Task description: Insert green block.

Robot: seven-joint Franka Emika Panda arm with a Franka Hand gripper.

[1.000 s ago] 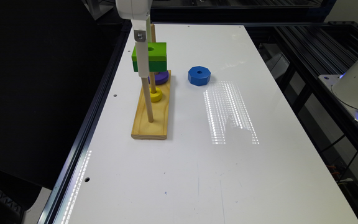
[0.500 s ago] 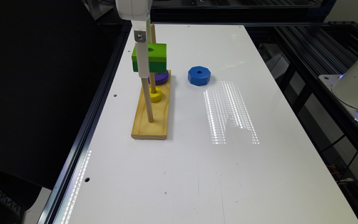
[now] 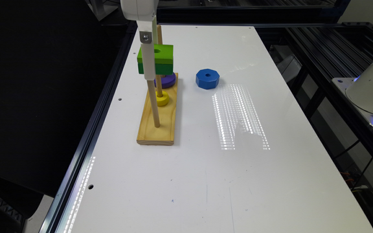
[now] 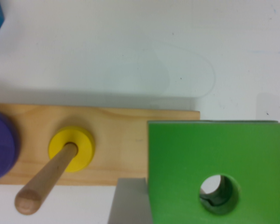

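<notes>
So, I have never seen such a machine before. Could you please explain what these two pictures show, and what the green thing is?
It is a robot arm working over a white table. One picture comes from a camera standing beside the table, the other from a camera on the arm's wrist, looking down.

On the table lies a long wooden base board with upright wooden pegs. A yellow ring sits on one peg and a purple disc on another. A blue octagonal piece lies apart on the table.

The arm's gripper holds the thick square green block, with its round centre hole, in the air above the board.
</notes>
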